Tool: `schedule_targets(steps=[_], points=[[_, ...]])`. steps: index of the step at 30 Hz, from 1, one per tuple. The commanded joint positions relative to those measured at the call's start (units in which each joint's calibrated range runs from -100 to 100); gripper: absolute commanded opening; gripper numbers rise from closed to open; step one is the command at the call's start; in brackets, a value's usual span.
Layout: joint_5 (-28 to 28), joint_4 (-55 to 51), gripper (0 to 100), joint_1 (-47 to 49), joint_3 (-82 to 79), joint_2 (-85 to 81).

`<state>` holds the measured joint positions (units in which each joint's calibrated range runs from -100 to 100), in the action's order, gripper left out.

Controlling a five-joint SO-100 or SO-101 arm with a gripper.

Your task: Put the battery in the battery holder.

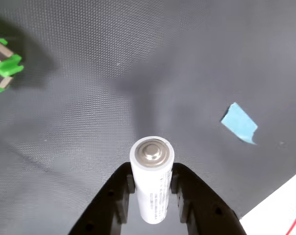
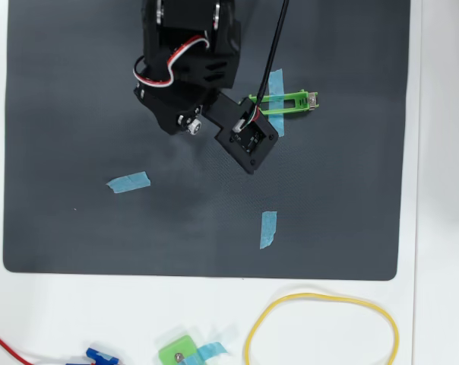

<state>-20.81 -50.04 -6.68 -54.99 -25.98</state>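
In the wrist view the gripper (image 1: pixel 152 188) is clamped on the battery (image 1: pixel 152 178), its two black fingers pressing the white barrel from either side so the metal end cap faces the camera; held this way, the cylinder hangs clear of the dark mat (image 1: pixel 89 98) and can be carried freely. The battery holder (image 2: pixel 284 101) lies on the mat just beside the arm (image 2: pixel 188 61) in the overhead view, partly hidden by the wrist, and only its green end shows at the left edge of the wrist view. The battery probably needs turning to lie along the frame.
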Motion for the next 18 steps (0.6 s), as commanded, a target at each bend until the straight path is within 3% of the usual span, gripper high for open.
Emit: schedule_targets(steps=[1,6,18], points=[[4.6,5.0,0,0.8,-0.4,-4.0],[13.0,5.0,0,9.8,-0.5,-8.7],[13.0,4.9,0,25.3,-8.4,-17.2]])
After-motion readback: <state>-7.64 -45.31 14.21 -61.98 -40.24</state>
